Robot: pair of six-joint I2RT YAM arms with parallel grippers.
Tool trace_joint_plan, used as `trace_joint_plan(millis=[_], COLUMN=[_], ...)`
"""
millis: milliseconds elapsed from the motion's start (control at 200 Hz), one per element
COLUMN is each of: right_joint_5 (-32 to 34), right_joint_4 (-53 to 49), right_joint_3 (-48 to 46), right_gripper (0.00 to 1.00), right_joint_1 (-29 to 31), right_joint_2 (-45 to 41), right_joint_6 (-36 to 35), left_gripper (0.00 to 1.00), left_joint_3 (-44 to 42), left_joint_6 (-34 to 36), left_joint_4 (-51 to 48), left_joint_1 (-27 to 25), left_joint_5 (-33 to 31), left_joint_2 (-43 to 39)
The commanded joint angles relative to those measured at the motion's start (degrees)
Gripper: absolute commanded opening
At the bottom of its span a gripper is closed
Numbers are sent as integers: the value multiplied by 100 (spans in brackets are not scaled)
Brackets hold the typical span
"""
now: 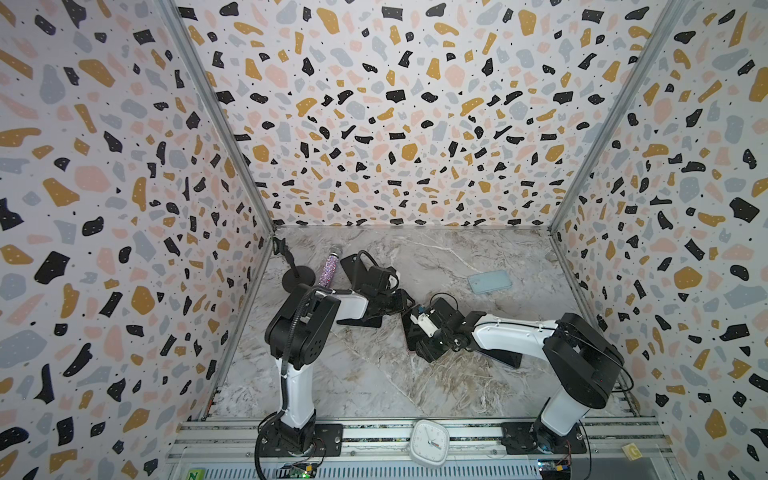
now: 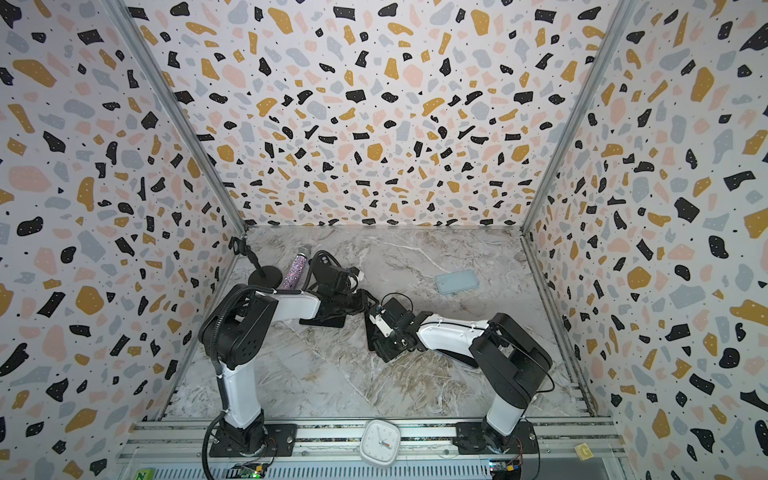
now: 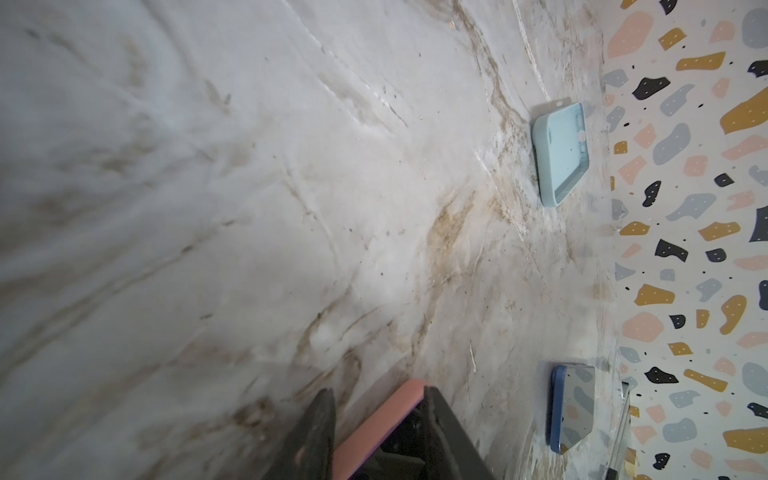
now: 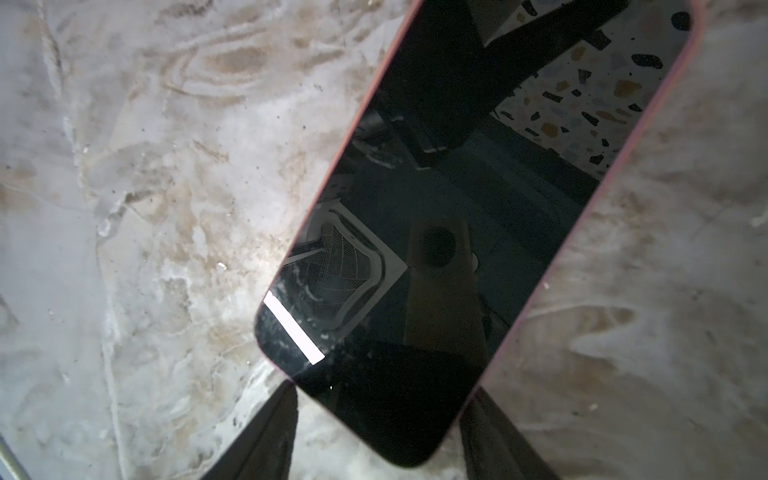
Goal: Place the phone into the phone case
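The phone (image 4: 457,208), pink-edged with its dark glossy screen up, sits near the middle of the counter (image 1: 374,382). The pale blue phone case (image 1: 489,281) lies flat, hollow side up, toward the right edge.

terrazzo-print walls (image 1: 395,104) (three sides) enclose a marble tabletop (image 1: 374,374).

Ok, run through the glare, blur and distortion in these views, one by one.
In both top views the wide lens splays the terrazzo walls outward; in the left wrist view much of the marble table is smeared soft while the light blue phone case is crisper; in the right wrist view the phone mirrors a bright white strip and the wall pattern on its dark screen.
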Motion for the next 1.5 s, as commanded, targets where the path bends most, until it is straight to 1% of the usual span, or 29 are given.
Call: trace_joint_plan(millis=[0, 60, 185, 260, 481, 621, 826, 886, 1021, 1051, 1101, 1176, 1297, 1337, 1387, 1442, 1497], right_joint_5=[-76, -137, -197, -232, -232, -243, -265, -262, -248, -242, -242, -245, -265, -292, -326, -335, -322], right_joint_4=[183, 247, 376, 434, 535, 580, 585, 589, 590, 590, 595, 592, 514, 483, 475, 407, 298], right_joint_3=[119, 102, 64, 33, -93, -156, -154, -156, -156, -154, -159, -180, -167, -186, -226, -269, -280], right_gripper=[60, 57, 55, 52, 47, 39, 35, 30, 28, 24, 21, 20, 21, 21, 23, 27, 32], right_joint_1=[3, -4, -26, -47, -105, -143, -144, -148, -147, -144, -144, -144, -142, -138, -135, -136, -136], right_joint_2=[197, 206, 250, 276, 283, 307, 399, 407, 424, 417, 417, 400, 335, 289, 190, 47, -88], right_joint_6=[175, 186, 228, 259, 390, 508, 562, 569, 590, 597, 600, 610, 592, 574, 551, 550, 550], left_gripper=[35, 33, 28, 26, 26, 25, 25, 25, 26, 26, 26, 27, 29, 31, 37, 44, 50], left_joint_3=[-438, -548, -727, -808, -889, -936, -994, -1012, -1043, -1043, -1051, -1071, -949, -856, -712, -511, -291], left_joint_6=[-219, -252, -263, -275, -267, -265, -276, -287, -300, -311, -342, -362, -259, -202, -106, 24, 167], left_joint_4=[-284, -190, -70, -14, 29, 47, 74, 74, 74, 74, 270, 294, 153, -100, -315, -613, -958], left_joint_1=[-89, -114, -143, -143, -143, -143, -161, -169, -178, -178, -186, -193, -179, -171, -157, -133, -98], left_joint_5=[223, 240, 239, 229, 216, 210, 218, 219, 250, 276, 321, 321, 300, 263, 194, 90, -21], left_joint_2=[-3, -36, -63, -97, -186, -205, -214, -207, -205, -205, -221, -258, -310, -356, -437, -539, -658])
